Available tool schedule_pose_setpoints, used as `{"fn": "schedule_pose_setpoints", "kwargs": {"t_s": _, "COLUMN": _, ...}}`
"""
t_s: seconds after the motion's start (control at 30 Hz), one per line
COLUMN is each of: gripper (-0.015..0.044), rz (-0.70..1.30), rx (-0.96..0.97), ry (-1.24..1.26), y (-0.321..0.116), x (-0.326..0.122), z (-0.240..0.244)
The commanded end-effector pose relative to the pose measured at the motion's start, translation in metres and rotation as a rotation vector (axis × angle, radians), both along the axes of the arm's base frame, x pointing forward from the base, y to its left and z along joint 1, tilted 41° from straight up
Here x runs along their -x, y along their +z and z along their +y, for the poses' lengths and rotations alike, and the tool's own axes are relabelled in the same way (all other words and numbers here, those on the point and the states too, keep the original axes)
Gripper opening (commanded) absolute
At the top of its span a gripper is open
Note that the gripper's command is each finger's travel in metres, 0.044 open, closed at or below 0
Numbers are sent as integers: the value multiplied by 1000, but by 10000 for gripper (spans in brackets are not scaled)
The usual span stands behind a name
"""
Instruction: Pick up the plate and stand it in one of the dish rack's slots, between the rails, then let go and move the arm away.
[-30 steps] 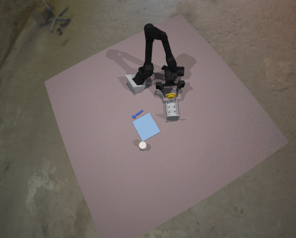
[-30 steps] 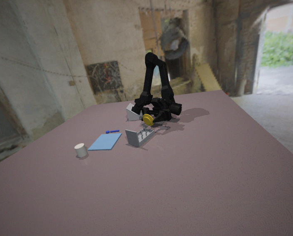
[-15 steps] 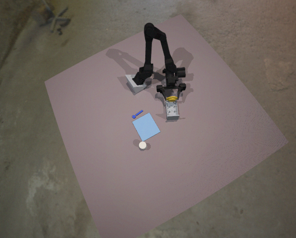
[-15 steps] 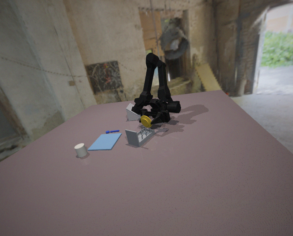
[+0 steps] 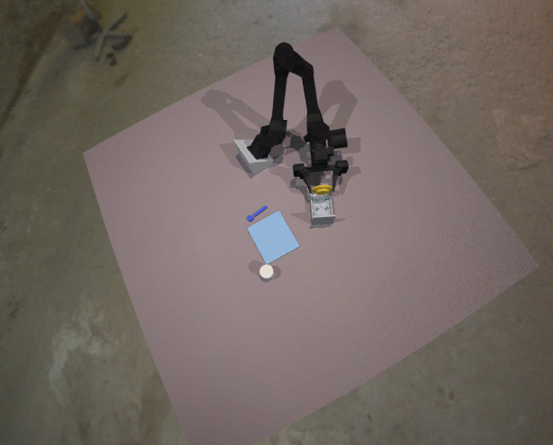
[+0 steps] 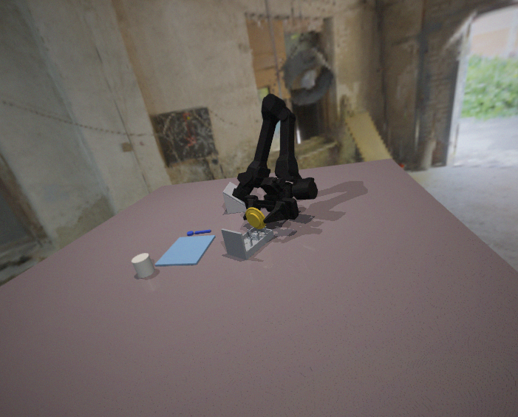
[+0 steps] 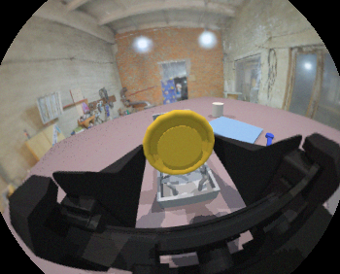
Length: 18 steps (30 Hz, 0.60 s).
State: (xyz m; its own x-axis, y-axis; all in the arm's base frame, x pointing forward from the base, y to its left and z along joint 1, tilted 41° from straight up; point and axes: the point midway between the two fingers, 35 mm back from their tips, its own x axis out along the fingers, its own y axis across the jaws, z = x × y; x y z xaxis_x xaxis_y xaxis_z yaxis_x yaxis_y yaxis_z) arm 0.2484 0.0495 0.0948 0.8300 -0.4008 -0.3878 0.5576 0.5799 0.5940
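The yellow round plate [image 5: 322, 190] [image 6: 255, 218] [image 7: 180, 148] is held on edge, steep and nearly upright, by its two sides. My gripper [image 5: 321, 188] [image 6: 255, 217] [image 7: 178, 143] is shut on it, with one finger at each side. The light grey dish rack [image 5: 322, 219] [image 6: 234, 243] [image 7: 188, 200] stands on the table, with a tall wall at its end away from the arm and small posts inside. The plate is above the rack's end nearest the arm; the exterior view shows it higher than the rack's posts. In the wrist view the plate hides much of the rack's far part.
A blue square board [image 5: 273, 237] [image 6: 186, 250] [image 7: 236, 129] lies flat beside the rack. A blue spoon-like thing [image 5: 259, 211] [image 6: 202, 231] [image 7: 269, 139] lies by it. A white cylinder [image 5: 266, 271] [image 6: 142, 265] [image 7: 218, 110] stands at its far corner. A grey wedge-shaped block [image 5: 255, 166] [image 6: 233, 204] is by the arm's base.
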Motion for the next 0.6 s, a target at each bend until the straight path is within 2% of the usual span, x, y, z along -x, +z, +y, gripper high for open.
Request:
{"fn": "schedule_pose_setpoints", "kwargs": {"t_s": 0.0, "gripper": 0, "rz": 4, "rx": 3, "ry": -2, "y": -12, "x": -2, "z": 6}}
{"fn": "schedule_pose_setpoints", "kwargs": {"t_s": 0.5, "gripper": 0, "rz": 12, "rx": 1, "ry": 8, "y": -13, "x": -2, "z": 8}}
{"fn": "schedule_pose_setpoints", "kwargs": {"t_s": 0.57, "gripper": 53, "rz": 10, "rx": -2, "ry": 6, "y": -13, "x": -2, "z": 8}}
